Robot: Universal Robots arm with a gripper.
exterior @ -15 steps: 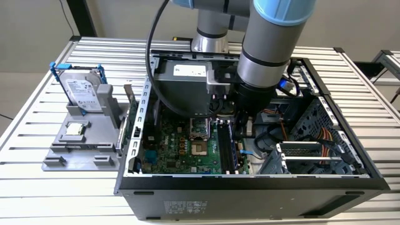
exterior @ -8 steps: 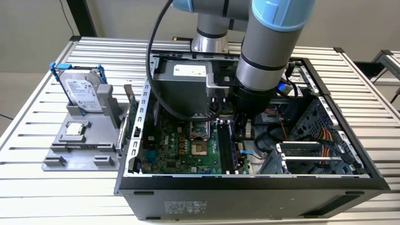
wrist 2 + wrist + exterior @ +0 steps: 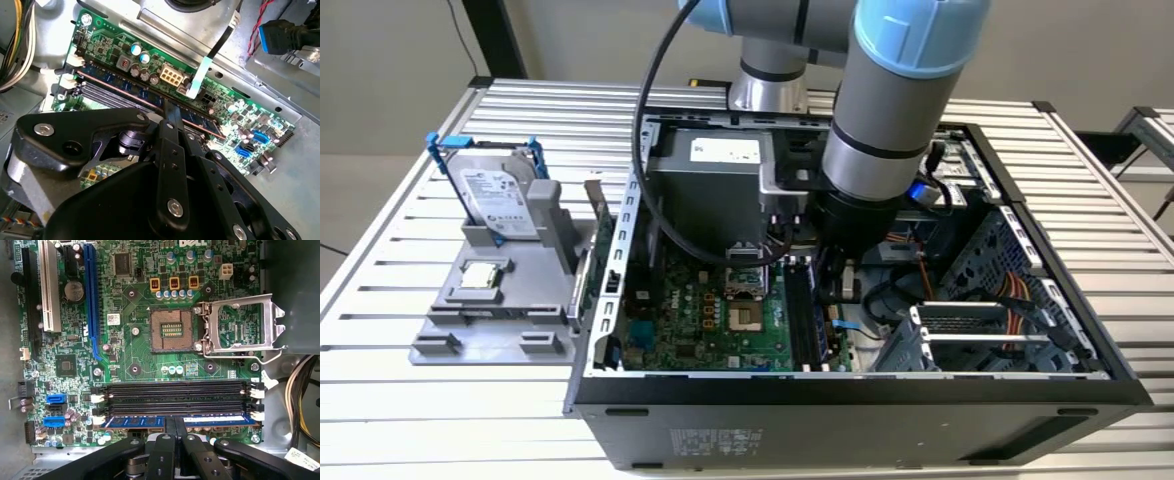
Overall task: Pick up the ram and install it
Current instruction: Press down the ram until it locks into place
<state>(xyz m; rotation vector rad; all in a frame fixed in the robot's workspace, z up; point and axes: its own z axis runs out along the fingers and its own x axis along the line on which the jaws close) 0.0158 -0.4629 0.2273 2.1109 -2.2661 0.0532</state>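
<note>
In its slot, ram (image 3: pixel 150 421), seemingly pinched by tool (image 3: pixel 175 426)

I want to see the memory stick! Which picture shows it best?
The first wrist view: the ram lies along its whole length in the bottom slot, with the pincer on its middle. The second wrist view shows it slanted, partly behind the pincer. In the exterior view the arm hides most of it.

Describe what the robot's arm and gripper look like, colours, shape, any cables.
The arm is built of thick grey cylindrical segments with light blue caps at the joints, and a black section near the wrist. A black cable loops down beside it. In both wrist views the gripper is matte black, with angular linkage bars joined by silver screws and pins, and narrow flat fingers.
</note>
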